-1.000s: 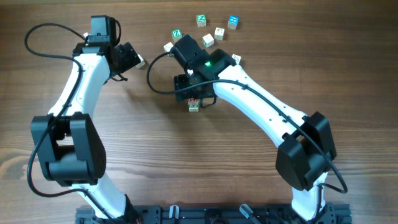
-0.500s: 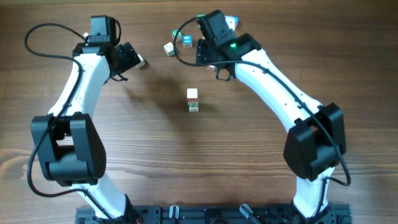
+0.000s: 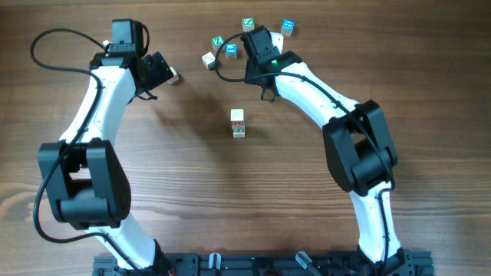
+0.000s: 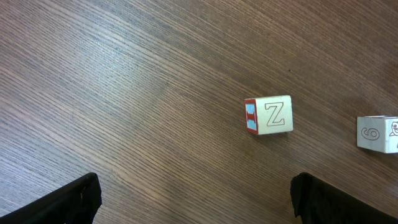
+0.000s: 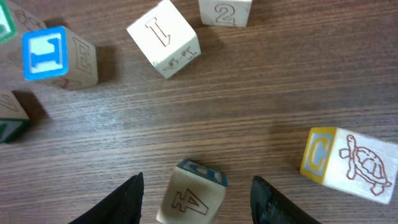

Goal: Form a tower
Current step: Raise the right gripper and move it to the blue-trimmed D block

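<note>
The tower (image 3: 238, 123) is a short one-cube-wide column near the table's middle, with a red-marked pale cube on top and a greenish one below; no gripper is near it. My right gripper (image 5: 196, 200) hovers over the loose cubes at the back. Its fingers stand either side of a tilted pale cube marked "4" (image 5: 194, 194), with a gap on each side. My left gripper (image 4: 196, 205) is open over bare wood at the back left, and a "Z" cube (image 4: 268, 116) lies ahead of it.
Around the right gripper lie a blue-faced cube (image 5: 59, 57), a pale cube (image 5: 163, 38), a "2" cube (image 5: 225, 11) and a yellow-edged turtle cube (image 5: 348, 163). Green-marked cubes (image 3: 248, 24) lie at the back. A "6" cube (image 4: 377, 133) sits right of the "Z" cube.
My right arm has left the tower standing alone and swung back to the loose cubes, where its jaws have narrowed around the "4" cube. The left arm has not moved.
</note>
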